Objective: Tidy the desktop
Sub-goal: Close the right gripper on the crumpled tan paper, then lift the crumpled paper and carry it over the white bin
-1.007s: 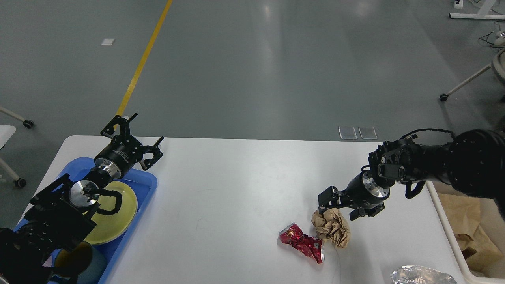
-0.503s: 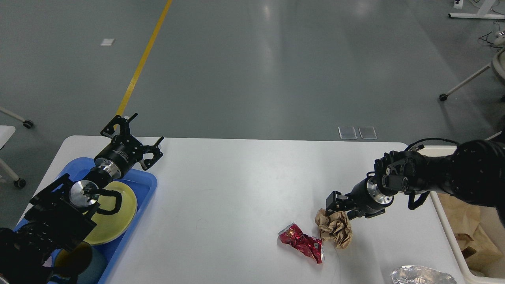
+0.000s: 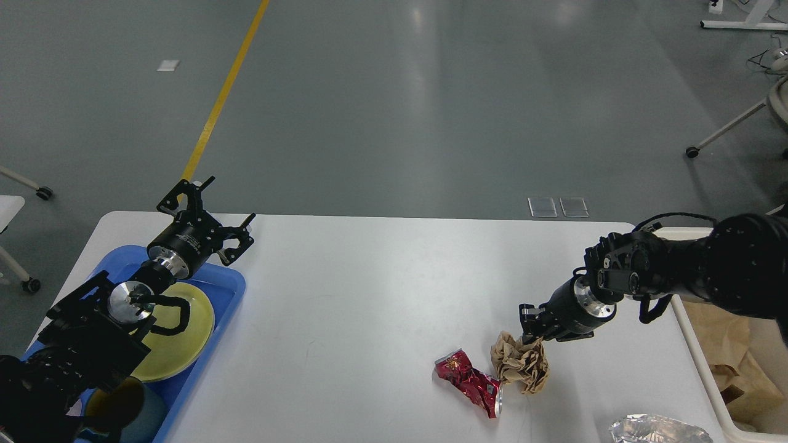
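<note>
Here, in the head view: white desktop (image 3: 369,295) filling the lower half of the frame, its far edge crossing the middle, rounded corner at mid-left. Left gripper (image 3: 212,209) at mid-left, raised over the surface's far left corner, jaws spread wide and holding nothing. Below it, blue tray (image 3: 229,289) at lower left of the surface, carrying a yellow plate (image 3: 184,341) and a dark cup (image 3: 120,406), both partly hidden by the arm. Right gripper (image 3: 530,329) at lower right, pointing down-left, tips touching the top of a crumpled brown paper ball (image 3: 522,368); cannot tell how far the jaws stand apart. Crushed red can (image 3: 471,381) just left of the paper, touching it. Silver foil wrapper (image 3: 659,429) at the bottom right edge. Cream bin (image 3: 699,357) beside the surface's right edge.
</note>
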You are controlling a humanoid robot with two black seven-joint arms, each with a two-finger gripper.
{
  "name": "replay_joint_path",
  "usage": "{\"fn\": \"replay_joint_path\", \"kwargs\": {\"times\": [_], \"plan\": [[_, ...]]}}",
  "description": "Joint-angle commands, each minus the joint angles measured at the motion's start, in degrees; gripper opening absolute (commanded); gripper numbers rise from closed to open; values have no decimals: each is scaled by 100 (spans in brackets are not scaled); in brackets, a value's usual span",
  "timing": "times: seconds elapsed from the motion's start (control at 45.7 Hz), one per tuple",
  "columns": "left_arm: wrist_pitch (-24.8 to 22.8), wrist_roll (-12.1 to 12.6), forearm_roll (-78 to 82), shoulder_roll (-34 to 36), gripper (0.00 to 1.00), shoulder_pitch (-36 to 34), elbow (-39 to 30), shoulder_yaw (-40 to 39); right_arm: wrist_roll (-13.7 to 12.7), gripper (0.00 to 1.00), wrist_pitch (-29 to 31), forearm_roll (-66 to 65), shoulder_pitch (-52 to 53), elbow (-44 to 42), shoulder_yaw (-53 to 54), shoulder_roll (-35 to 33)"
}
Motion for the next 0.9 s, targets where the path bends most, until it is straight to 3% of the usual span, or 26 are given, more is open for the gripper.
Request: {"fn": "replay_joint_path", "kwargs": {"times": [0.0, 0.35, 0.875], "plan": [[0, 0, 1, -1, 96, 0, 0, 0, 0, 0, 11, 4, 34, -7, 2, 2], [0, 0, 1, -1, 96, 0, 0, 0, 0, 0, 89, -4, 507, 2, -16, -147], [0, 0, 1, -1, 96, 0, 0, 0, 18, 0, 2005, -66, 2415, 20, -437, -358]]}}
